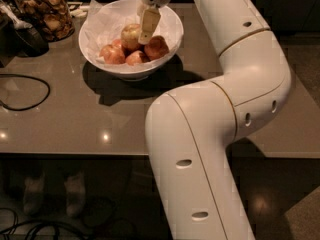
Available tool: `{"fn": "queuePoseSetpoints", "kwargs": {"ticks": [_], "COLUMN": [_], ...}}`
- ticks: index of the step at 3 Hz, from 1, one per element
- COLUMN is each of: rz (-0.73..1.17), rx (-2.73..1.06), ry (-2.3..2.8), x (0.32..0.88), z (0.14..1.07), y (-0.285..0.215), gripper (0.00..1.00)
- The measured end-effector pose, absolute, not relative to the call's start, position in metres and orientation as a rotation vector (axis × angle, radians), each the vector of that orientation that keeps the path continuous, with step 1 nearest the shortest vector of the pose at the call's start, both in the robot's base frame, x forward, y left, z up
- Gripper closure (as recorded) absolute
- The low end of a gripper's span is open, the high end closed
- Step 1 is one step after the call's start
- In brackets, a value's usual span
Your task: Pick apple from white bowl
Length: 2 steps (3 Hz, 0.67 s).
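Observation:
The white bowl (167, 21), lined with crinkled white paper, stands on the grey table at the back. In it lies the pale yellowish-green apple (130, 35), on top of several redder apples (157, 47). My gripper (144, 34) reaches down into the bowl from above. It sits right against the right side of the pale apple and to the left of a red one. The gripper partly hides the apple's right side.
A glass jar of brown snacks (46, 11) stands to the left of the bowl, with a dark object (25, 39) beside it. A black cable (25, 91) loops on the table's left part. My white arm (225, 109) covers the right half of the view.

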State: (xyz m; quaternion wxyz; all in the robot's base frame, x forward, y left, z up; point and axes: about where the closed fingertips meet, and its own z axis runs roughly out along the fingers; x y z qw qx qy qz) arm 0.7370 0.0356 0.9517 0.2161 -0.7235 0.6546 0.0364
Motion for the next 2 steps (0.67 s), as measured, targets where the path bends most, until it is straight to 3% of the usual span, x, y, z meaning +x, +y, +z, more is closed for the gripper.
{"fn": "queuePoseSetpoints", "kwargs": {"ticks": [2], "rz": [0.116], "rx": [-2.046], "ry": [1.797], "x": [0.7388], "z": [0.9404], "y": [0.0491], "gripper": [0.34]}}
